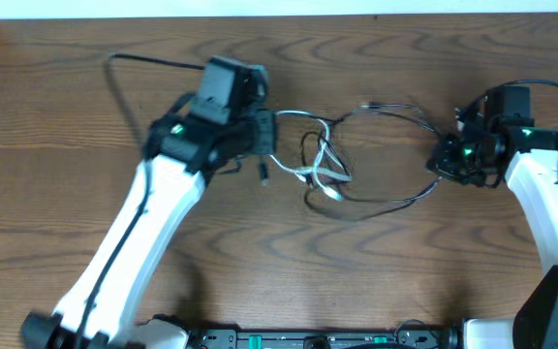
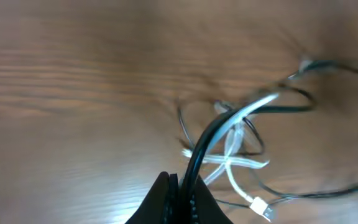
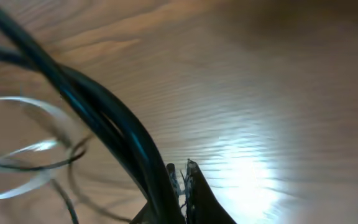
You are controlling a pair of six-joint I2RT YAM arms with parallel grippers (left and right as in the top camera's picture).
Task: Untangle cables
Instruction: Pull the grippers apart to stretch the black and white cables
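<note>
Cables [image 1: 325, 173]: tangled knot, mid-table [image 1: 66, 223], between both arms. Left fingers [image 2: 161, 199]: closed, pinching black cable [image 2: 207, 143], which rises from tips toward knot. White cable [image 2: 232, 158]: looped, crossed just beyond left fingers; its plug [image 2: 261, 207] on table near them. Right fingers [image 3: 197, 193]: tips pressed nearly together; black strands [image 3: 104, 121] run along their side, hold on strands not discernible.

left arm [image 1: 148, 208] stretched forward, right arm [image 1: 542, 199] bent, both jaws closed
</note>
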